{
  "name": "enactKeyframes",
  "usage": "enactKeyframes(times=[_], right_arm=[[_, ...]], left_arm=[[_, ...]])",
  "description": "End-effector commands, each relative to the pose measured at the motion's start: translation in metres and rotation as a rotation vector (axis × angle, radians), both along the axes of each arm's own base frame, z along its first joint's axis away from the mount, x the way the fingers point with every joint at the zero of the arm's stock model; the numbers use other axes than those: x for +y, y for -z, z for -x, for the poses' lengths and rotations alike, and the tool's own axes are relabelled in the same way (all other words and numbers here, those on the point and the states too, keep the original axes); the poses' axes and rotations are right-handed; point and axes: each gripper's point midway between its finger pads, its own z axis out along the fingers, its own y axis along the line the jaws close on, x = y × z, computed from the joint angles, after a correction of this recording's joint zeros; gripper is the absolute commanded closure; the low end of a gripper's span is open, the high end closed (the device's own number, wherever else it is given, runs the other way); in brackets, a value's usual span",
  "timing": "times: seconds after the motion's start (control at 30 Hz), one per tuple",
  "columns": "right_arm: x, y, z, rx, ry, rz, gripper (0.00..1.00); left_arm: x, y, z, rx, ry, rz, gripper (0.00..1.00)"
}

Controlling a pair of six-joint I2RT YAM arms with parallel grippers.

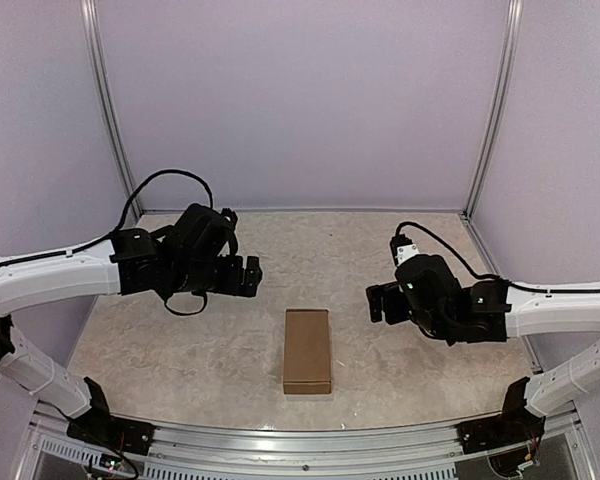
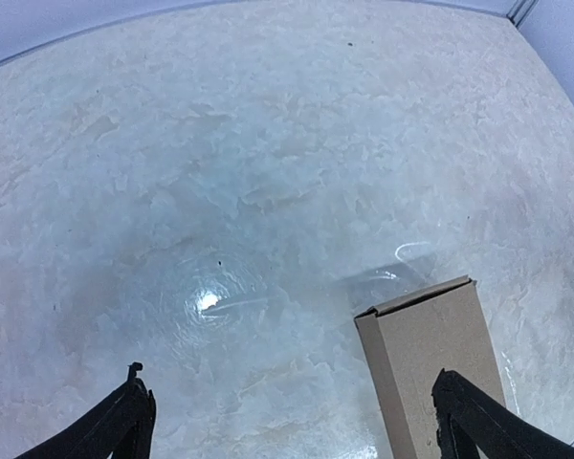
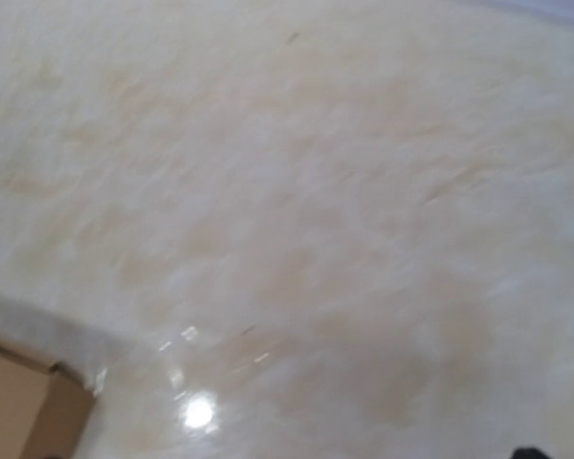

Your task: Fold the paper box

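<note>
The paper box (image 1: pixel 308 350) lies flat on the table (image 1: pixel 180 350), in the middle between the two arms and closer to the near edge than both pincers. It looks like an already closed oblong box, and its long axis runs from the near edge toward the back wall. The left pincer (image 1: pixel 252 275) is wide open and holds nothing; the box is to its right and a little nearer. The right pincer (image 1: pixel 372 302) is also wide open, though its wrist view shows almost nothing of its fingers. It seems somewhat nearer to the box, which lies to its left. The table is beige, marbled and glossy, with pale lilac walls (image 1: pixel 300 100) around it.
</note>
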Motion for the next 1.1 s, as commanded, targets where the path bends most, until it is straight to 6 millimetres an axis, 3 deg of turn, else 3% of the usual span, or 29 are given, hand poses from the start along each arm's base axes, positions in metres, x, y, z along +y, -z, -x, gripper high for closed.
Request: enactKeyframes(times=[0.0,0.13,0.47,0.6,0.7,0.8,1.07], right_arm=[[-0.043,-0.024,-0.001,-0.084,0.123,0.084,0.0],[-0.064,-0.042,0.001,-0.122,0.203,0.094,0.0],[-0.093,-0.096,0.016,-0.113,0.288,-0.015,0.0],[-0.09,-0.121,0.026,-0.085,0.156,0.061,0.0],[-0.103,-0.133,0.031,-0.126,0.169,0.025,0.0],[-0.109,-0.136,0.037,-0.149,0.152,-0.006,0.0],[-0.127,-0.142,0.048,-0.209,0.144,-0.076,0.0]], left_arm=[[0.027,-0.04,-0.002,-0.097,-0.031,-0.062,0.01],[0.041,-0.069,0.003,-0.161,-0.032,-0.046,0.01],[0.079,-0.141,0.018,-0.339,-0.074,0.072,0.01],[0.095,-0.158,0.031,-0.418,-0.054,0.122,0.01],[0.107,-0.168,0.046,-0.462,-0.003,0.124,0.01],[0.119,-0.169,0.056,-0.48,0.02,0.107,0.01],[0.132,-0.125,0.07,-0.48,0.041,0.116,0.01]])
